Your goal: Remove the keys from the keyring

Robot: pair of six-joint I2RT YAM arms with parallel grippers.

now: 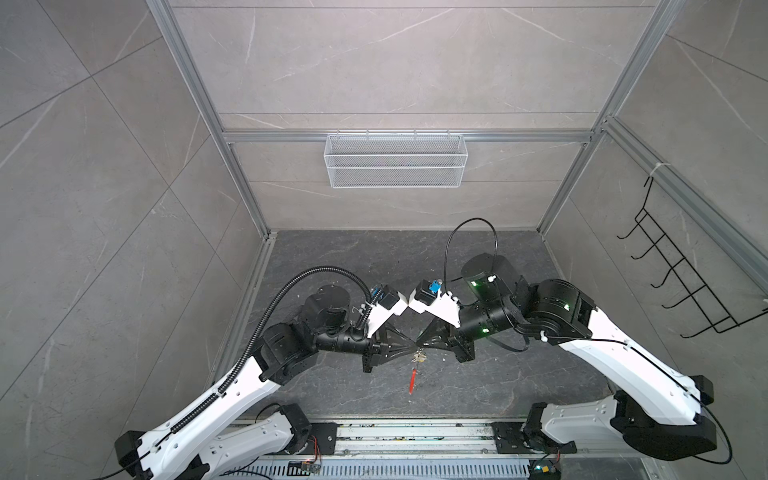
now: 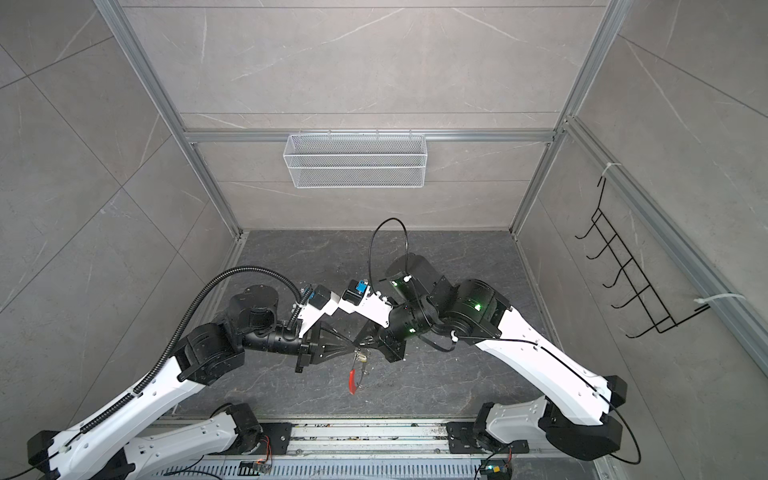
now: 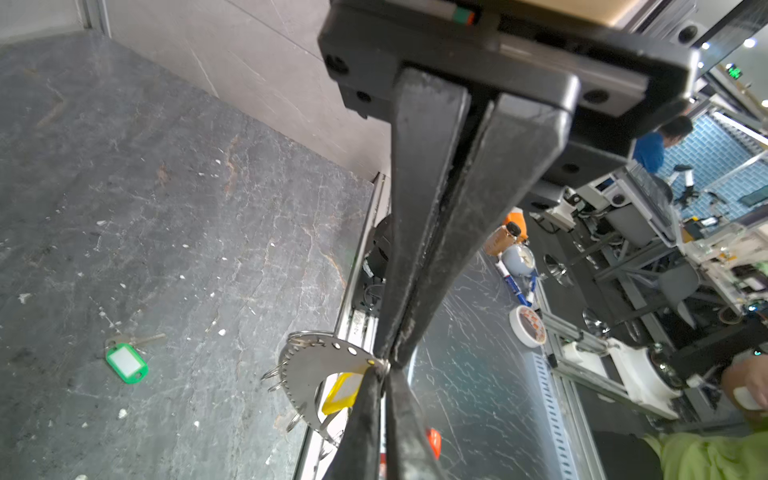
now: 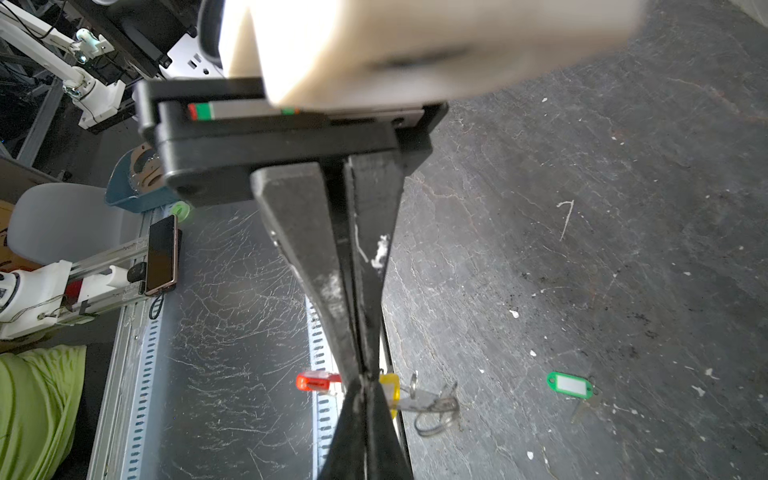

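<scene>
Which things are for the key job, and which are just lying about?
For the job: yellow plastic key tag; green plastic key tag, already off; silver metal keyring with red handle.
Just there: white wire mesh basket; black wire hook rack.

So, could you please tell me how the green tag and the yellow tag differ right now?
Colour: the green tag is green, the yellow tag yellow.
Place: the green tag lies flat on the table; the yellow tag hangs off it, beside the keyring.
Company: the green tag lies well apart from the left gripper and right gripper; the yellow tag sits right at their shut tips.
Both are oblong with a pale centre.
</scene>
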